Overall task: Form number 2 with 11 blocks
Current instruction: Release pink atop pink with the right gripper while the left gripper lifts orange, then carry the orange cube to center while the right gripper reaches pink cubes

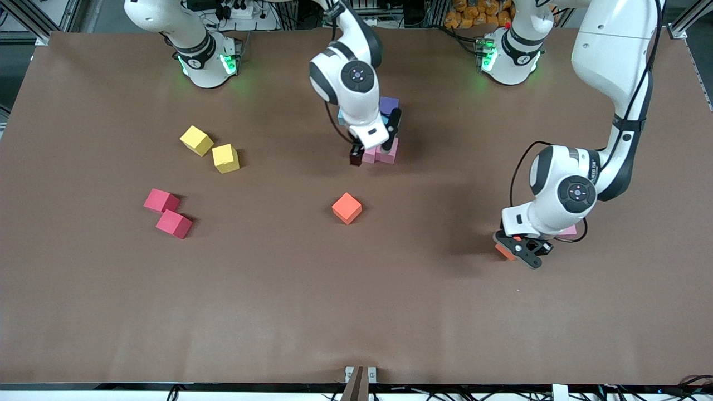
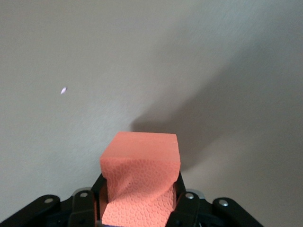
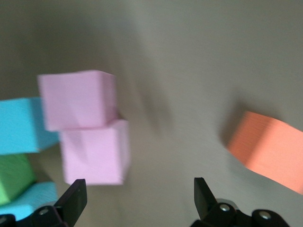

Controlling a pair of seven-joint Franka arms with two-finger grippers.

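Blocks for the number 2 are scattered, so take the loose orange block [image 1: 346,208] in the middle of the table as the landmark. Toward the right arm's end from it lie two red blocks [image 1: 167,212], touching each other. Two yellow cubes [image 1: 210,149] sit farther from the front camera than those. They are no part of the figure, and picking one by mistake would spoil the count.

Farther from the front camera than the landmark stands the started number 2 [image 1: 384,133]. It shows two pink blocks [image 1: 385,154], a purple block [image 1: 389,104], and cyan and green blocks [image 3: 19,156] partly hidden by the arm. The right gripper [image 1: 374,142] is moving fast, well above the blocks, fingers spread wide and empty. In the right wrist view the two pink blocks [image 3: 87,127] look slightly out of line. Should the fingers come down beside them, a careless lift or sideways drift could push them further askew.

Toward the left arm's end from the landmark, the left gripper [image 1: 521,248] is low over the table, clamped on a second orange block [image 2: 142,175]. The foam is visibly pinched in, so it may spring or land crooked on release. A pink block [image 1: 568,231] peeks out under that arm, just beside the gripper, and could get bumped. Both arms working at the figure together also risks a collision.
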